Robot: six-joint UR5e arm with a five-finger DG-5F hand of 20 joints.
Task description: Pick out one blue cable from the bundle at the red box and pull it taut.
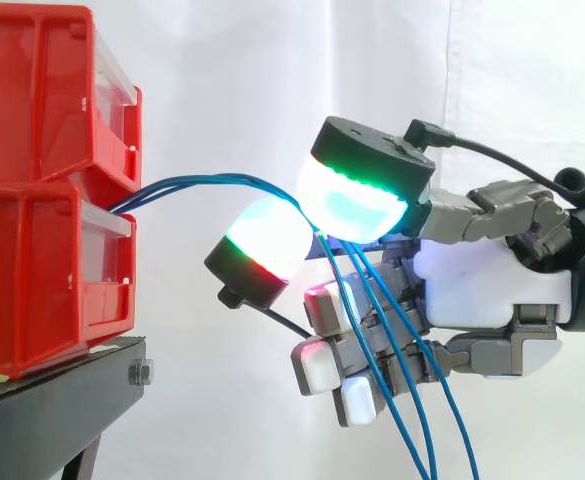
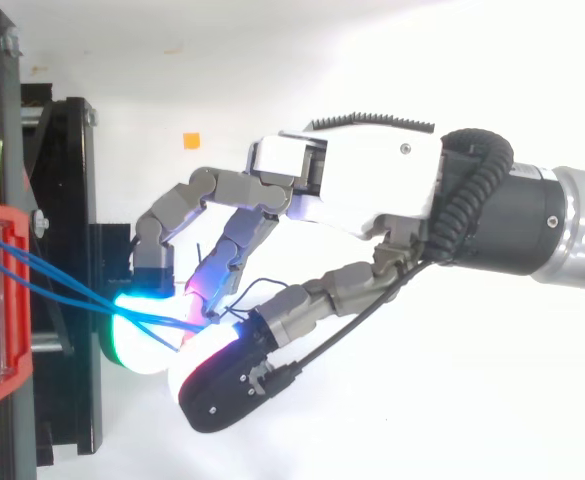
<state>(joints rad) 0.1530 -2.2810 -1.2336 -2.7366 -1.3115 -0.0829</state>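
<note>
**Task item.** The blue cables (image 1: 202, 181) leave the gap between the two stacked red bins (image 1: 32, 280) at the left of the side view. They arch to the right toward frame centre, then hang slack to the lower right edge. The bins sit on a black stand (image 1: 62, 400).

**Hand.** The hand (image 1: 492, 285) enters from the right. Two glowing pads (image 1: 357, 205) are closed toward each other at frame centre, and the cables run between them. In the top view the same pads meet at lower left, just right of the stand, with the strands running between them. The remaining fingers are curled below the palm. Judgement: the hand is pinched on the cables. I cannot tell whether one strand or several lie in the pinch.

**Step in hand.** Judgement: the grasp is made but the pull is not done, since the span from bin to pads bows upward.

**Next move.** It calls for a firm pinch and a draw to the right, away from the bins, until the span runs straight. First it should be checked that a single strand is held.

**Markings.** No legible writing or label is found. A small orange square (image 2: 191, 140) lies on the white surface at upper left of the top view.
</note>
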